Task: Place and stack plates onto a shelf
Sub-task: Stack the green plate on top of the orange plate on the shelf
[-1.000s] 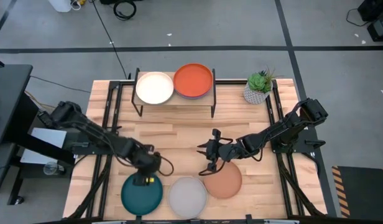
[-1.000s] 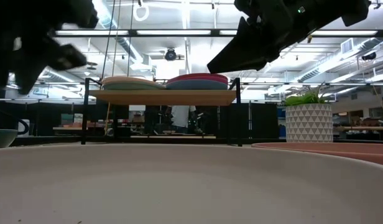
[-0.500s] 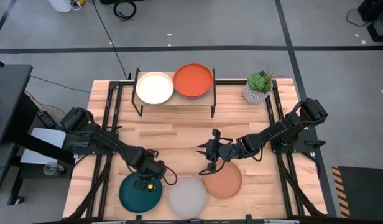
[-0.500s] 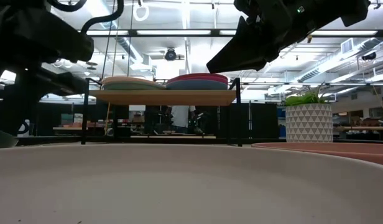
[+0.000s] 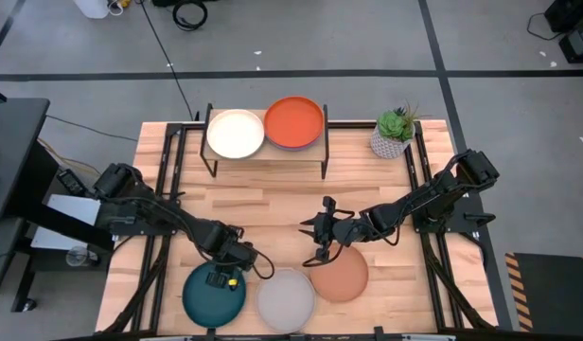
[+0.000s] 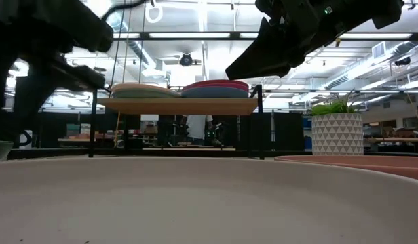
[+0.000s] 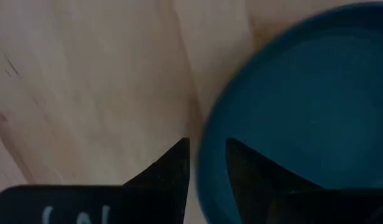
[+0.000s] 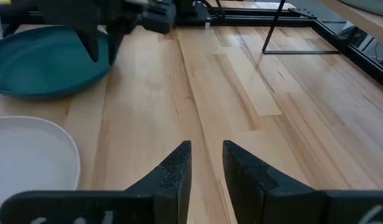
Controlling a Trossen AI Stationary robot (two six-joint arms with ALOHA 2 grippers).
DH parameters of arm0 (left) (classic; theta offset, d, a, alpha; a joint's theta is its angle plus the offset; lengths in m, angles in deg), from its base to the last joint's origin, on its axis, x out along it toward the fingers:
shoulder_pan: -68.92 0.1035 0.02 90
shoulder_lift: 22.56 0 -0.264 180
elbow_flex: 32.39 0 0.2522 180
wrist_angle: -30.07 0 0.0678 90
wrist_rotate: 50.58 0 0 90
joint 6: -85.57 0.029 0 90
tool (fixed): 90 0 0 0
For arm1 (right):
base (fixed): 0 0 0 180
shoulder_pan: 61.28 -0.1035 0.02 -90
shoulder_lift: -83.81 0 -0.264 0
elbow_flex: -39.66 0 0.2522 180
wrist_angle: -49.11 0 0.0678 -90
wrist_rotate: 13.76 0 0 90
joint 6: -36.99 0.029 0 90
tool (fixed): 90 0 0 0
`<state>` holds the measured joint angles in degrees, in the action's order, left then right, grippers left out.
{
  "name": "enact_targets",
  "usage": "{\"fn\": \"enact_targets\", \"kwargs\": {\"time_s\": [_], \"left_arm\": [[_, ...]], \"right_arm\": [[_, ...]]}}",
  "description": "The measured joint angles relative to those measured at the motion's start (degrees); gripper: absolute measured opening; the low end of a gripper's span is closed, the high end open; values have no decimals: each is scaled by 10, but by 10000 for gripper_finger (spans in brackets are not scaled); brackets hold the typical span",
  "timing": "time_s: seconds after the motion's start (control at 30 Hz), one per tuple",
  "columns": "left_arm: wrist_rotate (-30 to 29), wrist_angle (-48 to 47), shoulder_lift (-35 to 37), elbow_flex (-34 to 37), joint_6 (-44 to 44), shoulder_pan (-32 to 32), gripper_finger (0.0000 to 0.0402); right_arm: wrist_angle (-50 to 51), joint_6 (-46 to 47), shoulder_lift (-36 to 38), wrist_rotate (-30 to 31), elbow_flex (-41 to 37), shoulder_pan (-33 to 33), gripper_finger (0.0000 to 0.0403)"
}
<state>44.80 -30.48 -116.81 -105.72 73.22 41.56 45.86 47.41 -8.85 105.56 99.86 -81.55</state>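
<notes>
lab/workshop | taped concrete floor [image 5: 367, 38] | ceiling strip lights [image 6: 195, 35]

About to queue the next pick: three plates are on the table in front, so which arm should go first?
Left. Its hand already straddles the dark teal plate's rim, one finger on each side. The right hand hovers above bare table beside the salmon plate, gripping nothing.

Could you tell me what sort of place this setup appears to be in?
Probably a robotics lab or workshop: a slatted wooden table stands on a grey concrete floor with loose black cables, under exposed ceiling strip lights.
</notes>
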Motion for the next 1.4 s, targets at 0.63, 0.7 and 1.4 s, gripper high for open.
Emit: {"fn": "enact_targets", "kwargs": {"time_s": [0.63, 0.7, 1.4], "left_arm": [[73, -10, -58, -1, 81, 28, 14], [73, -44, -51, -13, 100, 28, 13], [-17, -239, 43, -456, 173, 465, 15]], "right_arm": [[4, 6, 0, -5, 0, 0, 97], [3, 6, 0, -5, 0, 0, 97], [32, 62, 0, 4, 0, -45, 97]]}}
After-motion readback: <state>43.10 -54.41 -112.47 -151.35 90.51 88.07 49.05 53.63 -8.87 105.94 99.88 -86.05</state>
